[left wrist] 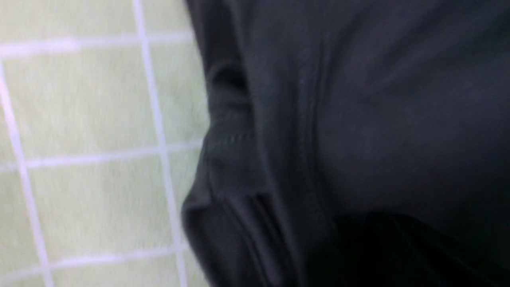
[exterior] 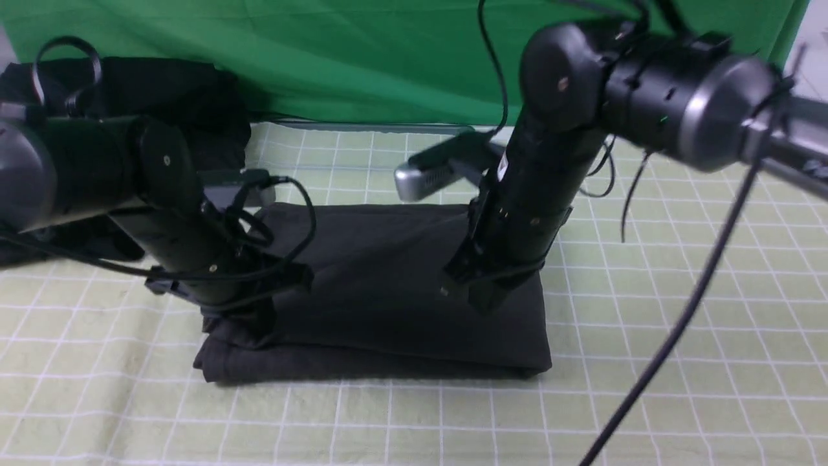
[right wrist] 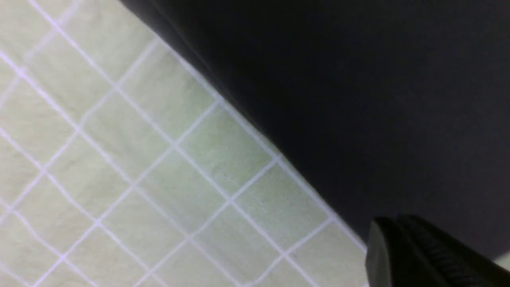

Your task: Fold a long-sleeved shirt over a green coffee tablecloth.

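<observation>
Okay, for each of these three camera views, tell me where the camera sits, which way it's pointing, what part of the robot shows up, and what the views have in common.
Front view: sits between the two arms, looking forward and down at the folded long-sleeved shirt on the green coffee tablecloth; both arms show, reaching onto the shirt.
Left wrist view: on the left arm, close over the shirt's bunched edge and the tablecloth; no pincer clearly visible.
Right wrist view: on the right arm, close over the shirt's straight edge; one dark finger shows.
Shared: all three show shirt meeting checked cloth.

Charcoal-grey shirt (exterior: 388, 291); pale yellow-green tablecloth (exterior: 647, 336), white grid lines; plain bright green backdrop (exterior: 323, 58).
</observation>
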`<state>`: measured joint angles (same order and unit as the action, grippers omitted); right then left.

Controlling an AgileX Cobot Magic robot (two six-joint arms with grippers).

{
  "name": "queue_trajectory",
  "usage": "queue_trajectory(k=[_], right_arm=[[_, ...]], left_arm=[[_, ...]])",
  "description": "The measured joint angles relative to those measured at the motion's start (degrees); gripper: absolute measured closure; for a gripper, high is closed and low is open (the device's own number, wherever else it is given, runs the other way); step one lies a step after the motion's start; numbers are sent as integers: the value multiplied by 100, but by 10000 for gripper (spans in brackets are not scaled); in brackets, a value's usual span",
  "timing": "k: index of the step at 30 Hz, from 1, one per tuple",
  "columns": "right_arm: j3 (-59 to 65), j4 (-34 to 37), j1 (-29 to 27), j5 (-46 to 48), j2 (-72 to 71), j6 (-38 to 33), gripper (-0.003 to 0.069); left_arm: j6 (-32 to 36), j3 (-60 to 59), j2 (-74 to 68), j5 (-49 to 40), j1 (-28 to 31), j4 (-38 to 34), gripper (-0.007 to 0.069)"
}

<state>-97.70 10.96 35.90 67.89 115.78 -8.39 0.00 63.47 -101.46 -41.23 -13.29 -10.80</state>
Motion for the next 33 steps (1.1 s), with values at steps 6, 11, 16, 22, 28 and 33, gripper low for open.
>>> queue_trajectory(k=[6, 11, 16, 22, 28, 33], right_arm=[[0, -309, 2, 62, 477, 279, 659], [5, -638, 2, 135, 539, 444, 659], [203, -678, 2, 130, 529, 457, 659], [611, -684, 2, -77, 529, 574, 659], [663, -684, 2, -186, 395, 648, 659], [667, -672, 2, -648, -80, 756, 659]], left_arm=[[-359, -171, 25, 55, 0, 633, 630], [-595, -103, 214, -137, 99, 992, 629], [-565, -57, 362, -220, 435, 1050, 629], [-450, -61, 440, -485, 786, 902, 629], [137, -61, 887, -445, 763, -10, 629], [429, -50, 1017, -69, 537, -621, 629]])
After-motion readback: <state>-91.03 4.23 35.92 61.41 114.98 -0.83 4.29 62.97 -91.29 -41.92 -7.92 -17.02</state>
